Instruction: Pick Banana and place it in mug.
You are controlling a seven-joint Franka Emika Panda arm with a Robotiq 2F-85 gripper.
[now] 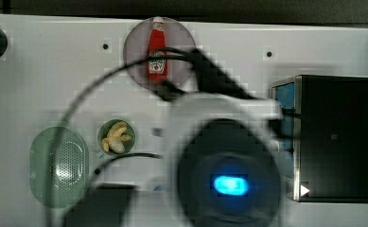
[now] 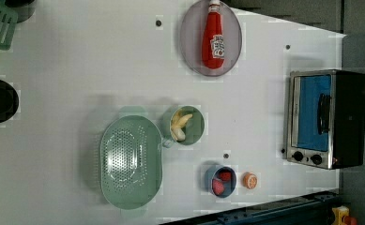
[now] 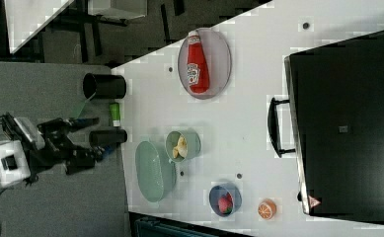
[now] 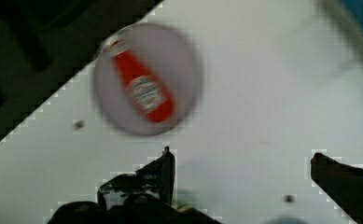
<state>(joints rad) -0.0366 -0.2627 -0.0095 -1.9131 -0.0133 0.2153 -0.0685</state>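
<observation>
The pale yellow banana [image 2: 180, 125] bunch lies inside the small green mug [image 2: 197, 123], which stands upright near the table's middle. The top view shows the same banana [image 1: 115, 138] in the mug [image 1: 131, 128], and the right view shows the banana [image 3: 180, 146] in the mug [image 3: 194, 144]. My gripper [image 4: 242, 165] is open with nothing between its fingers [image 4: 166, 164], high over bare white table. In the right view the gripper [image 3: 93, 138] sits well off to the right view's left of the mug. My arm's body [image 1: 229, 175] covers the top view's lower middle.
A ketchup bottle [image 2: 214, 40] lies on a grey plate [image 2: 189, 47]. A perforated green bowl [image 2: 131, 161] stands next to the mug. A blue bowl of red fruit [image 2: 220, 180], an orange half [image 2: 249, 180] and a toaster oven [image 2: 323, 117] stand nearby.
</observation>
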